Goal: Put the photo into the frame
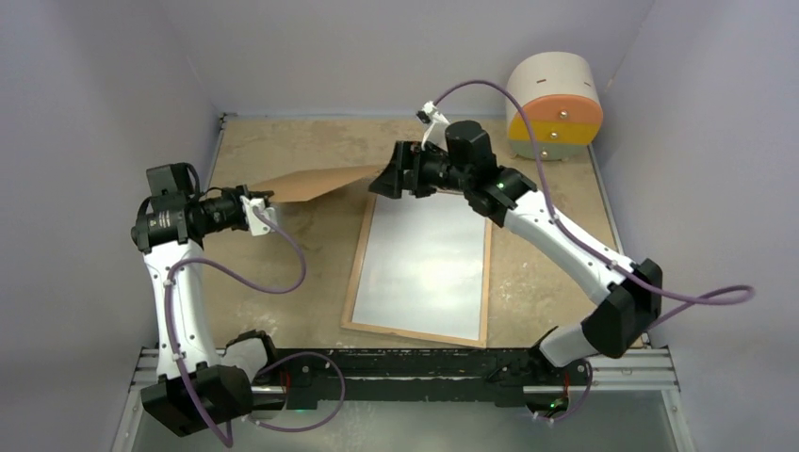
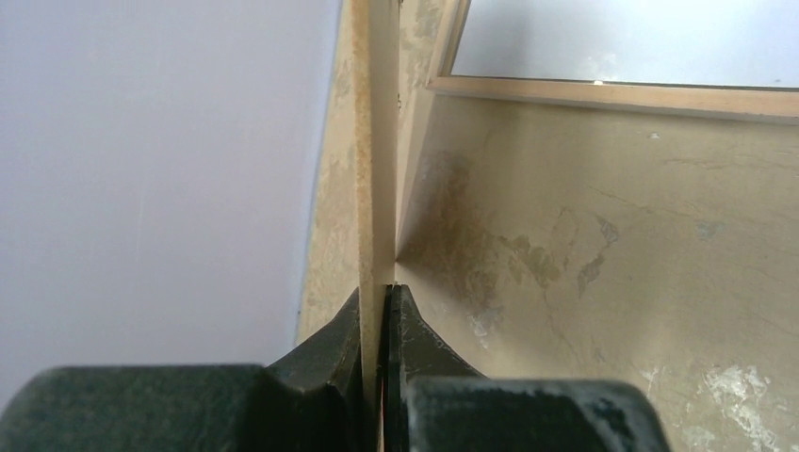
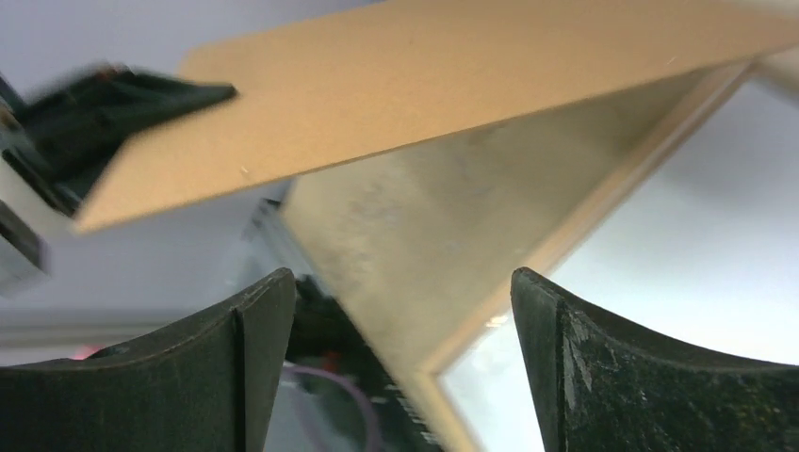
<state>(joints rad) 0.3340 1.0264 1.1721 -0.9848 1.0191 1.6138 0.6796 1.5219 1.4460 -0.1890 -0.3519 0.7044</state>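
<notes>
Top view: a mottled beige table [image 1: 528, 278] sits between lilac-grey walls [image 1: 94, 94]. The thin wood-rimmed rectangular frame [image 1: 353, 282] lies flat at centre. At upper left the left gripper [image 1: 269, 200] holds a raised plain brown hardboard sheet [image 1: 320, 184].

Left wrist view: the left gripper [image 2: 386, 292] is clamped on the sheet's edge [image 2: 377, 141].

Right wrist view: the right gripper [image 3: 400, 278] is spread wide with nothing in it, below the sheet [image 3: 424, 85].

Hardboard sheet [image 1: 316, 184] held aloft in left jaws (right jaws beside it), frame [image 1: 424, 268] flat on table [image 1: 528, 273]
</notes>
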